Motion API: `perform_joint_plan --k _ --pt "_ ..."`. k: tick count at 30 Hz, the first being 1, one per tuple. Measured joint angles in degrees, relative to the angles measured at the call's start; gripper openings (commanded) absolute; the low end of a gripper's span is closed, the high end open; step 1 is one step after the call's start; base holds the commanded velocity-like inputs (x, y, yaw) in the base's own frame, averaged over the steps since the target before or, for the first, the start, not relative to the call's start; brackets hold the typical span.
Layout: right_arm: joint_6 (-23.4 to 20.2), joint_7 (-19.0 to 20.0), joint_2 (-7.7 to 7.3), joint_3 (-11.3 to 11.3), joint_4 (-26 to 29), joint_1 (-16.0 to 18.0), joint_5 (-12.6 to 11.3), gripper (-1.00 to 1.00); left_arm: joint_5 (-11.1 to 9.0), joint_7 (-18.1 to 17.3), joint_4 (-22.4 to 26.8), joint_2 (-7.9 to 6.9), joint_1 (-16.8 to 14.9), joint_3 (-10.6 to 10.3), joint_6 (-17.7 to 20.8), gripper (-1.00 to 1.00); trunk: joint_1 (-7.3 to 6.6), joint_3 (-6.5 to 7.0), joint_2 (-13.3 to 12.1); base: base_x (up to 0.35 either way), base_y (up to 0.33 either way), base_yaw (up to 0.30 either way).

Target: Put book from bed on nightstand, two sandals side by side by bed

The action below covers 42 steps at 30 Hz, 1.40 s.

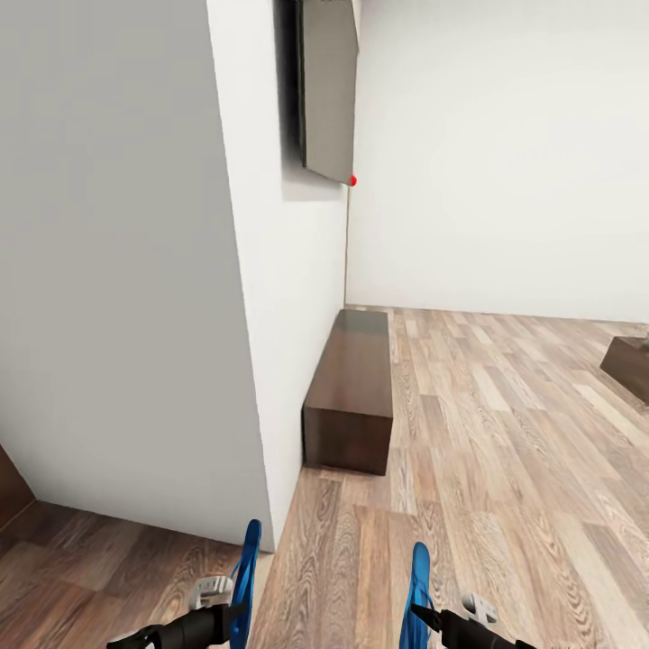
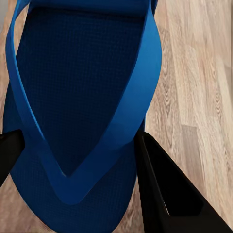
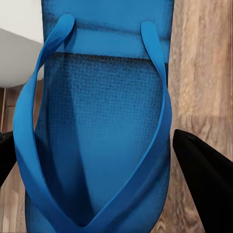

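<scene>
Left hand (image 1: pixel 236 617) gripping one blue sandal (image 1: pixel 245 581); right hand (image 1: pixel 424 617) gripping the other sandal (image 1: pixel 418 581), above the wood-plank floor (image 1: pixel 505 469).

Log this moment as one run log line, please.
phase: in transit | left pincer: shut on left sandal | right pincer: shut on right sandal | ahead: wall corner, low dark cabinet, wood floor

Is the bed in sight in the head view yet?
Yes, just barely; ahead are a white wall corner, a low dark cabinet and plank floor, with a corner of the dark bed frame at the right edge.
</scene>
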<state>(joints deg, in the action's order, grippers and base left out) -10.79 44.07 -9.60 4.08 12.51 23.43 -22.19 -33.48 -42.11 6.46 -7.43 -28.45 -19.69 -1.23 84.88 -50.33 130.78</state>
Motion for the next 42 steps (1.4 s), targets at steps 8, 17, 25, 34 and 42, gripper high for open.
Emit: perform_joint_plan --k 8,17,25,34,42 --pt "0.0 0.0 0.00 0.0 0.0 0.0 0.0 -1.00 0.0 0.0 0.0 0.00 0.0 0.0 -0.1 -1.00 0.00 0.28 0.0 0.000 0.000 -0.198" --pt "0.0 0.0 0.00 0.0 0.0 0.0 0.0 -1.00 0.0 0.1 -0.1 0.00 0.0 0.0 -0.1 -1.00 0.00 0.60 0.0 0.000 0.000 -0.200" --pt "0.0 0.0 0.00 0.0 0.0 0.0 0.0 -1.00 0.0 0.1 -0.1 0.00 0.0 0.0 -0.1 -1.00 0.00 0.89 0.0 0.000 0.000 -0.221" --pt "0.0 0.0 0.00 0.0 0.0 0.0 0.0 -1.00 0.0 0.1 -0.1 0.00 0.1 -0.1 -0.1 -1.00 0.00 1.01 0.0 0.000 0.000 -0.273" --pt "0.0 0.0 0.00 -0.1 0.0 0.0 0.0 -1.00 0.0 0.1 -0.1 0.00 0.1 -0.1 -0.1 -1.00 0.00 1.02 0.0 0.000 0.000 -0.299"
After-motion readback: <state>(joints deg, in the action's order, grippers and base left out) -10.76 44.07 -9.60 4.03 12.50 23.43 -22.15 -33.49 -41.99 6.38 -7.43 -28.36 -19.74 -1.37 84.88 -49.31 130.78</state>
